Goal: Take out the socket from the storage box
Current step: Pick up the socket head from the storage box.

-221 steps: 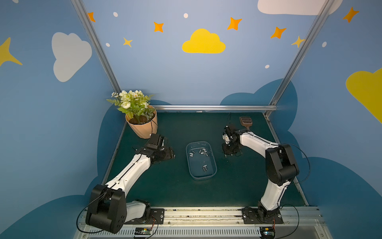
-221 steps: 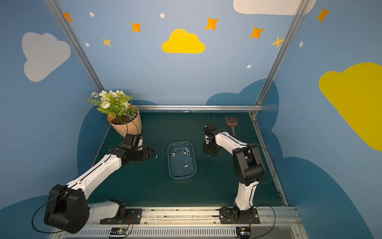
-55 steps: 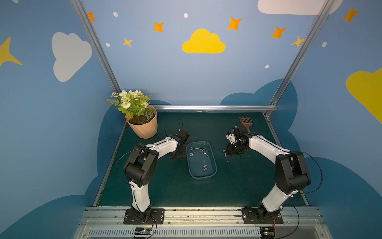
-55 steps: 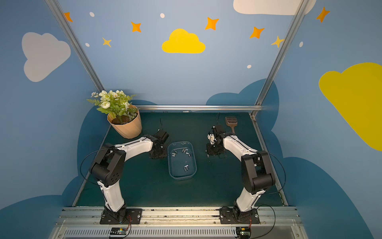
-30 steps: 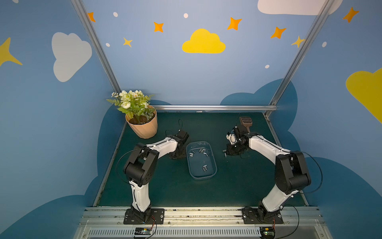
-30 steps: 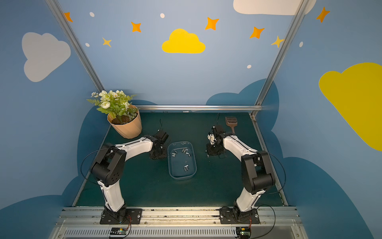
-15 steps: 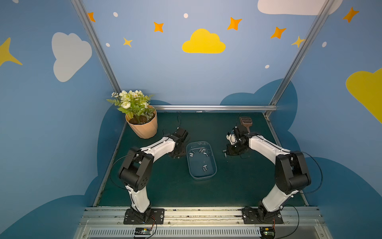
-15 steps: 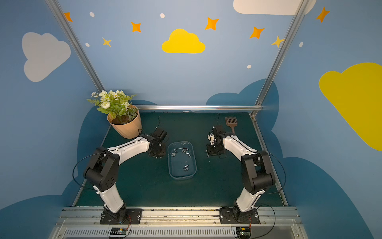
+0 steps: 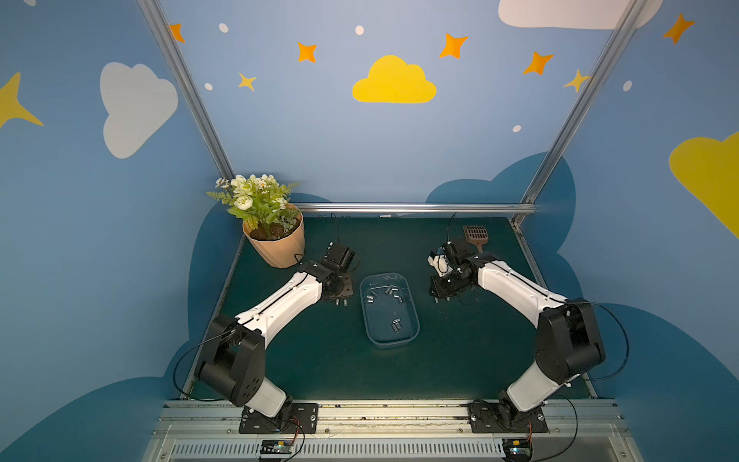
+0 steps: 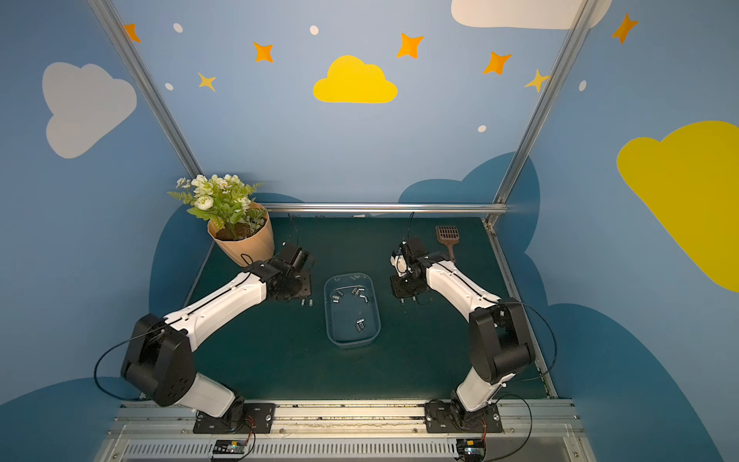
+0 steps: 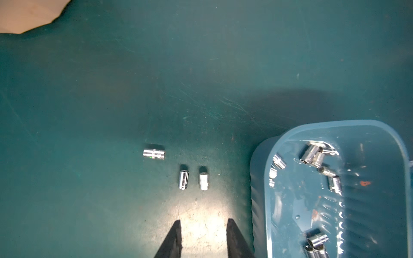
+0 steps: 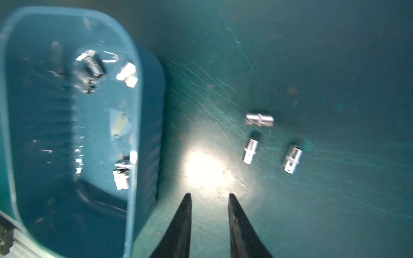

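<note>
The storage box point(image 9: 416, 320), a see-through bluish tub, stands mid-table in both top views and holds several small chrome sockets point(image 9: 396, 325). My left gripper point(image 11: 203, 223) hangs open over bare mat just left of the box point(image 11: 335, 124), with nothing between its fingers. Three sockets point(image 11: 183, 179) lie on the mat ahead of it. My right gripper point(image 12: 210, 195) is open and empty over the mat on the box's point(image 12: 136, 111) right side. Three more sockets point(image 12: 250, 150) lie on the mat there.
A peach flowerpot point(image 9: 276, 250) with white flowers stands at the back left, close behind the left wrist. A brown slotted scoop point(image 9: 476, 234) lies at the back right. A metal rail point(image 9: 400, 208) runs along the table's far edge.
The left arm's elbow has swung down toward the front left while its gripper stayed beside the box. The right arm has moved slightly.
</note>
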{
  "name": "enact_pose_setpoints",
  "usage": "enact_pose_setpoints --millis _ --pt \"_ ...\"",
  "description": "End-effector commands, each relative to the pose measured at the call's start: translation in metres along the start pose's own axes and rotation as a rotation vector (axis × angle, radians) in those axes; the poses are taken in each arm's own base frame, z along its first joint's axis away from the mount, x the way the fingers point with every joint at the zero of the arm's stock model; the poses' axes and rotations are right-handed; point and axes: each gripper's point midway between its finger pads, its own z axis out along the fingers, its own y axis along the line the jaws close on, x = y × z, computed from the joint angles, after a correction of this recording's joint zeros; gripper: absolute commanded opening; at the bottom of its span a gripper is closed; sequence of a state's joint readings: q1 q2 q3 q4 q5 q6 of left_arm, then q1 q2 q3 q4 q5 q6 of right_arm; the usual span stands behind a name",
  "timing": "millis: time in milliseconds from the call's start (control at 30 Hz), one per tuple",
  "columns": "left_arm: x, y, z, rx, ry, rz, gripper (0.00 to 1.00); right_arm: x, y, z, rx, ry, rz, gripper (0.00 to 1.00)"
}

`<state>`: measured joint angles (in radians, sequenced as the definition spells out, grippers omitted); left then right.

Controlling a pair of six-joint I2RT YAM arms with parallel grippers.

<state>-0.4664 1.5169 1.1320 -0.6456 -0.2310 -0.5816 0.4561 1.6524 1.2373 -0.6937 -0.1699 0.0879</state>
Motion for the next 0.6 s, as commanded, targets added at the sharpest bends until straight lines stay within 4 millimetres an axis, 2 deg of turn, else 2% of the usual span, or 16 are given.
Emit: enact_pose_setpoints --millis 0,233,567 --pt "0.006 0.009 -0.001 -0.017 -0.007 -0.039 0.38 -0.016 0.027 -0.018 -0.051 -0.057 -0.103 0.29" --pt "0.012 0.022 -0.005 -0.019 -0.024 -0.097 0.47 -0.033 0.071 -0.020 -0.145 -0.112 -0.238 0.30" --pt "0.014 0.039 -0.008 0.000 -0.054 -0.170 0.52 -0.044 0.114 0.008 -0.219 -0.094 -0.301 0.28"
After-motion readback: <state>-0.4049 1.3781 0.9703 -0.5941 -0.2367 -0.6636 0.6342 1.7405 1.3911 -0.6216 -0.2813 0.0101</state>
